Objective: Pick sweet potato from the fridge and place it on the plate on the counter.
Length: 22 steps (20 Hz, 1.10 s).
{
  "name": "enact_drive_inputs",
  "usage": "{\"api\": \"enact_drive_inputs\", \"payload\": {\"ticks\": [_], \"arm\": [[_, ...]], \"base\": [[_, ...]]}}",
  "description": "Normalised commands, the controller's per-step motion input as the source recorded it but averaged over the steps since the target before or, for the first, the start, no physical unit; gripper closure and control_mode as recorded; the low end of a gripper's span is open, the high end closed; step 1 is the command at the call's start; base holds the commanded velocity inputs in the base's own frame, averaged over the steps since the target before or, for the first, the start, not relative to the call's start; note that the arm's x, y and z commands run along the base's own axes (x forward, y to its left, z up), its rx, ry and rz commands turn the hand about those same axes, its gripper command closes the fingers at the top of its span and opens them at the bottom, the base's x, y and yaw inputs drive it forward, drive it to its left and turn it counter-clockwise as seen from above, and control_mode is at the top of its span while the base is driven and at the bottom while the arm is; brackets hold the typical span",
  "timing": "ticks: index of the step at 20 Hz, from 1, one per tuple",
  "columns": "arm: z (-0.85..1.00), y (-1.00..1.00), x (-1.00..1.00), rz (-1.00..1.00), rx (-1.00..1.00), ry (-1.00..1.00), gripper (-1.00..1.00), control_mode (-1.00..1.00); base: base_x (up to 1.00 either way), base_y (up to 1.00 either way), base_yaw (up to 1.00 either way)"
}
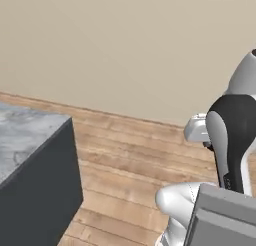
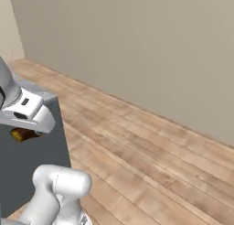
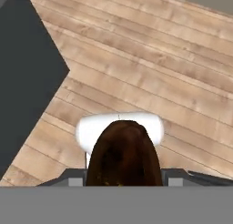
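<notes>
The sweet potato (image 3: 124, 155), a dark reddish-brown lump, sits close up at the bottom of the hand view and covers the fingertips. In the right base view it hangs as a small brown-orange lump (image 2: 22, 135) under the white hand, with my gripper (image 2: 25, 129) shut on it, above the floor beside the counter's dark end panel (image 2: 32, 160). The counter (image 1: 22, 135) with its marbled grey top stands at the left of the left base view. The fridge and the plate are out of view.
Wooden plank floor (image 2: 151, 155) stretches ahead to a plain beige wall (image 1: 125, 45). The counter's dark cabinet side (image 3: 22, 68) runs along the left of the hand view. My own arm (image 1: 235, 135) rises at the right.
</notes>
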Motion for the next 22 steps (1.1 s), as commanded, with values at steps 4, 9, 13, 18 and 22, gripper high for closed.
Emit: {"api": "enact_drive_inputs", "payload": {"ticks": [4,9,13,18,22], "arm": [[0.00,0.00,0.00,0.00,0.00,0.00,1.00,1.00],[0.00,0.00,0.00,0.00,0.00,0.00,1.00,1.00],[0.00,0.00,0.00,0.00,0.00,0.00,1.00,1.00],[0.00,0.00,0.00,0.00,0.00,0.00,1.00,1.00],[0.00,0.00,0.00,0.00,0.00,0.00,1.00,1.00]], "base": [[0.26,0.06,0.89],[0.29,0.01,0.89],[0.53,-0.02,0.82],[0.50,-0.23,0.72],[0.51,-0.36,0.69]]}}
